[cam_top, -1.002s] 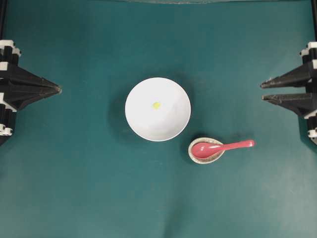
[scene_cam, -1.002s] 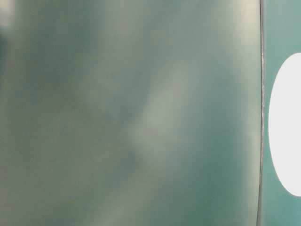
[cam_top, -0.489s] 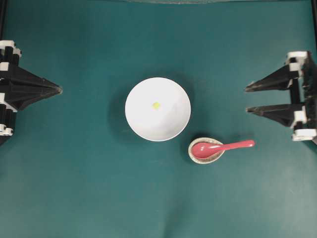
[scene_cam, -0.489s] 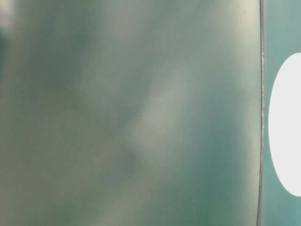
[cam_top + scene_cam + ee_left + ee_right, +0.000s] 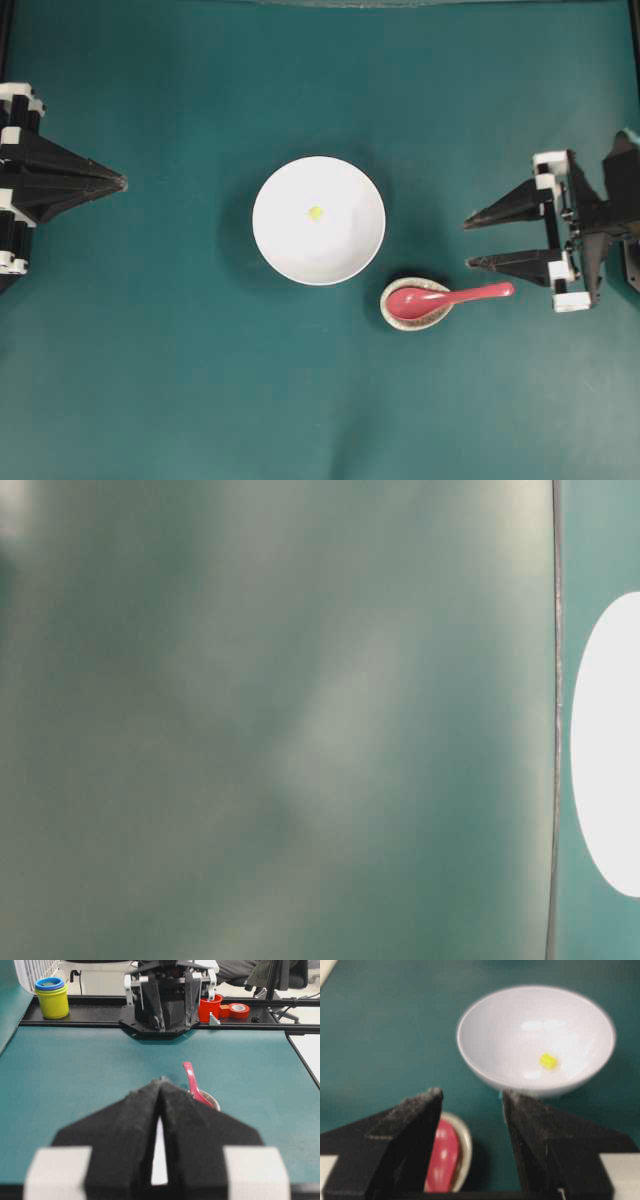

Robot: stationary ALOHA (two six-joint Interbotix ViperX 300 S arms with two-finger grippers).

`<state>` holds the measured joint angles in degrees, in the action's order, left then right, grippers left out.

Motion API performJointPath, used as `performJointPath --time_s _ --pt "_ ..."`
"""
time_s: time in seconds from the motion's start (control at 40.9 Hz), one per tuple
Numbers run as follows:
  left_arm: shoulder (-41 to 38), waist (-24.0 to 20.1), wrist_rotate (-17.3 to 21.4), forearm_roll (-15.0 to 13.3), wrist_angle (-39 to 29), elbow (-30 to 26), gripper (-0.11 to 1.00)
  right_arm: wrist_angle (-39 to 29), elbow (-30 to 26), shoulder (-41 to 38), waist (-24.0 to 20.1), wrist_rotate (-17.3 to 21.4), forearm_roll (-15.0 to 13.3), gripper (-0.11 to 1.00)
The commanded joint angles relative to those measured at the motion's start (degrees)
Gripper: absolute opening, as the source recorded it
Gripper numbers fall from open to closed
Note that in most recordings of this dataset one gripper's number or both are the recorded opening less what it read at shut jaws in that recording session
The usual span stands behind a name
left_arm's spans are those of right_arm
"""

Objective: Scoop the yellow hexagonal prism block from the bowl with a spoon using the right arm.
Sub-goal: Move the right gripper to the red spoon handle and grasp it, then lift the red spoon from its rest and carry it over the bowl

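The white bowl [image 5: 340, 250] stands mid-table with the tiny yellow hexagonal prism block [image 5: 315, 212] lying inside it. The pink-red spoon [image 5: 455, 295] rests with its scoop in a small speckled dish [image 5: 415, 326], handle pointing right. My right gripper [image 5: 468, 243] is open and empty, hovering just right of and behind the handle's end. In the right wrist view the gripper [image 5: 471, 1094] frames the bowl [image 5: 510, 1035], the block [image 5: 548, 1061] and the spoon's scoop [image 5: 442, 1157]. My left gripper [image 5: 122, 182] is shut at the far left, empty [image 5: 161, 1080].
Green mat covers the table. Beyond the table's far edge in the left wrist view stand stacked yellow-and-blue cups [image 5: 51, 997], a red cup [image 5: 210, 1007] and a tape roll [image 5: 240, 1010]. The table-level view is a green blur with a white oval [image 5: 605, 745] at its right.
My right gripper has opened wider and moved left and toward the front, nearer the spoon's handle. The left gripper, bowl, block and spoon have not moved.
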<state>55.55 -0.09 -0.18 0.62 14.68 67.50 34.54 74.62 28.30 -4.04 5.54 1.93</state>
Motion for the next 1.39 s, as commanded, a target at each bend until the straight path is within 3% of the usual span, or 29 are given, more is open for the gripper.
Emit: performJointPath --time_s 0.0,0.318,0.513,1.369 --pt "-0.53 -0.09 -0.09 0.18 0.18 -1.23 -0.01 4.66 0.26 -3.69 -0.62 1.05 0.26 0.56" --pt "-0.53 -0.09 -0.44 0.18 -0.09 -1.05 -0.01 22.32 3.52 -17.14 -4.04 2.29 0.18 0.56" --pt "-0.53 -0.09 -0.53 0.18 -0.7 -0.97 -0.01 27.86 3.96 -23.73 -5.54 2.29 0.0 0.56" --pt "-0.53 -0.09 -0.62 0.18 -0.7 -0.97 -0.01 33.84 3.34 -37.71 -7.56 2.2 -0.62 0.55"
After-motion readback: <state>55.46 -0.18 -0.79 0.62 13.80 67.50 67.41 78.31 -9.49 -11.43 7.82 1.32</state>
